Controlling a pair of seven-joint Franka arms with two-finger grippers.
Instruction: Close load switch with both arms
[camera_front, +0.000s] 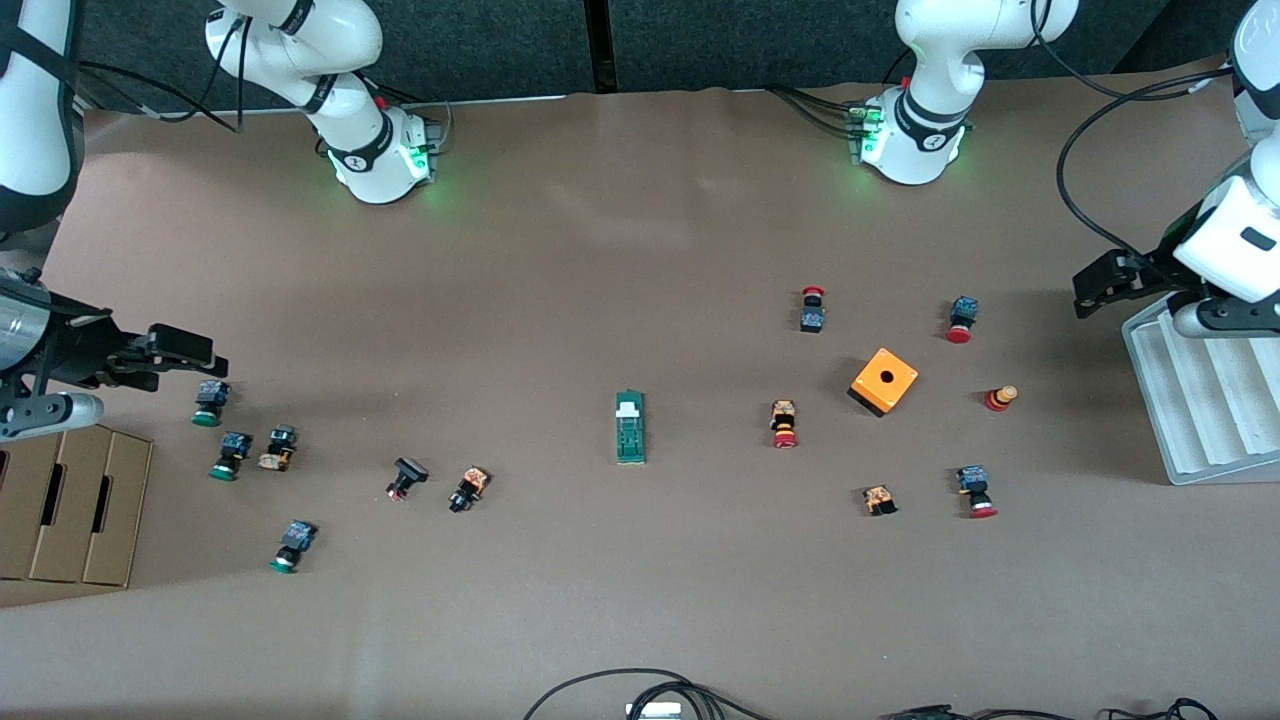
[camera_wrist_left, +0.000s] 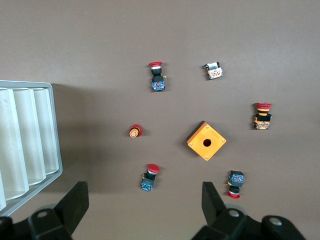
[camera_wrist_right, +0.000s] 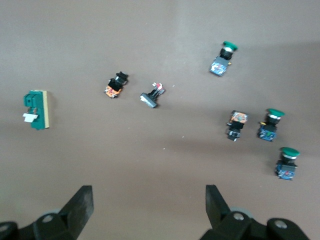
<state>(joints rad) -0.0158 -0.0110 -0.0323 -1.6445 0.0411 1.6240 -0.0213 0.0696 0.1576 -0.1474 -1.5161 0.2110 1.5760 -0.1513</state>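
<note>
Green-capped buttons: we count three small green-capped push buttons (camera_front: 292, 545) toward the right arm's end of the table, this one nearest the front camera.
Red-capped buttons: we see small red-capped push buttons (camera_front: 974, 491) scattered toward the left arm's end, around the orange box.
Load switch: we find the narrow green rectangular load switch with a white sliding tab (camera_front: 630, 426) lying flat at mid-table, alone, well apart from both grippers; the white tab sits at its end farther from the front camera.
Orange box: we note a square orange box with a round hole on top (camera_front: 883, 381), farther back than the switch, toward the left arm's end.
Right gripper: the black two-finger right gripper (camera_front: 170, 350) hangs over the table edge just above the green buttons, beside a brown cardboard tray (camera_front: 70, 505); in its wrist view the fingers (camera_wrist_right: 80, 207) stand wide apart, holding nothing.
Left gripper: the black left gripper (camera_front: 1100, 283) hovers beside a pale grey ribbed tray (camera_front: 1200, 400); its fingers (camera_wrist_left: 75, 202) are spread, empty.
</note>
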